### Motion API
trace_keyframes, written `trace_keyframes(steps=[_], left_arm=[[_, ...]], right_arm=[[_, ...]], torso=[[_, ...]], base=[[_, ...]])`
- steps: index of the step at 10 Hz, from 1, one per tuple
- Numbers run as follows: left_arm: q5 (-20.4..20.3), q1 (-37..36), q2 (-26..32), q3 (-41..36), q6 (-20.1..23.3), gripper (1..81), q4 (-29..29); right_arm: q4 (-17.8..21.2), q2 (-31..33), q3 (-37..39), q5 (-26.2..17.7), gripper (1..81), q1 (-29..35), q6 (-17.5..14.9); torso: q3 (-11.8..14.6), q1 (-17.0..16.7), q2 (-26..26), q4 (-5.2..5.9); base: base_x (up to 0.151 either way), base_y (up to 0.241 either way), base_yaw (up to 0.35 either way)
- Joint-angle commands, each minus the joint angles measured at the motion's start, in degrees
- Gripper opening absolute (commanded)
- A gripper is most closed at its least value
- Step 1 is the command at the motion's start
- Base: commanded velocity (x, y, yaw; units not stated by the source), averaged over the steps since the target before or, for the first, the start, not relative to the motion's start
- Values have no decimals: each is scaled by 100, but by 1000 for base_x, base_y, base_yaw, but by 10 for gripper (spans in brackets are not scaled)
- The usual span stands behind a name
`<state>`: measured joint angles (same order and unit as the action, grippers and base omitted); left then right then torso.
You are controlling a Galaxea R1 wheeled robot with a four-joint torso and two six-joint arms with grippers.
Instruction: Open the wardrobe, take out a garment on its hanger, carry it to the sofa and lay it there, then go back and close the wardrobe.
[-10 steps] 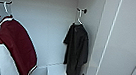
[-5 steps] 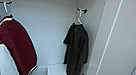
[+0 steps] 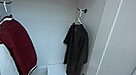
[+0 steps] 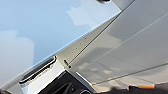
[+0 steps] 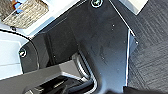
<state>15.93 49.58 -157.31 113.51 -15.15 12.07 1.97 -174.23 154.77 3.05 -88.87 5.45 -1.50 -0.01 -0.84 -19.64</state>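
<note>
The wardrobe (image 3: 123, 47) stands open; the black garment (image 3: 76, 51) hangs on its hanger (image 3: 79, 16) right of the maroon jacket (image 3: 14, 49). Finger state: left gripper open; right, cannot tell. The limp fabric could slip off if tugged.

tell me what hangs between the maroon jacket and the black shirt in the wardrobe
Nothing hangs there. In the head view, the maroon jacket and the black shirt are apart, with bare white back wall of the wardrobe between them.
</note>
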Motion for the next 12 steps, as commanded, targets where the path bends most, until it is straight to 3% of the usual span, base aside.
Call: trace_keyframes(steps=[1, 6, 11, 12], left_arm=[[560, -1384, -12, -399, -286, 811, -126], [613, -2509, 85, -777, -1042, 811, -126], [516, -3713, 138, -1014, -2712, 811, -126], [498, -3871, 129, -1067, -2862, 811, -99]], right_arm=[[75, 35, 8, -314, 811, 286, 26], [84, 43, 70, -314, 811, 277, 44], [93, 17, 43, -314, 811, 286, 53], [93, 8, 34, -314, 811, 286, 53]], torso=[[0, 1, 0, 0], [-4, 1, 2, 0], [-9, 3, 4, 0], [-9, 3, 4, 0]], base=[[0, 0, 0], [0, 0, 0], [0, 0, 0], [0, 0, 0]])
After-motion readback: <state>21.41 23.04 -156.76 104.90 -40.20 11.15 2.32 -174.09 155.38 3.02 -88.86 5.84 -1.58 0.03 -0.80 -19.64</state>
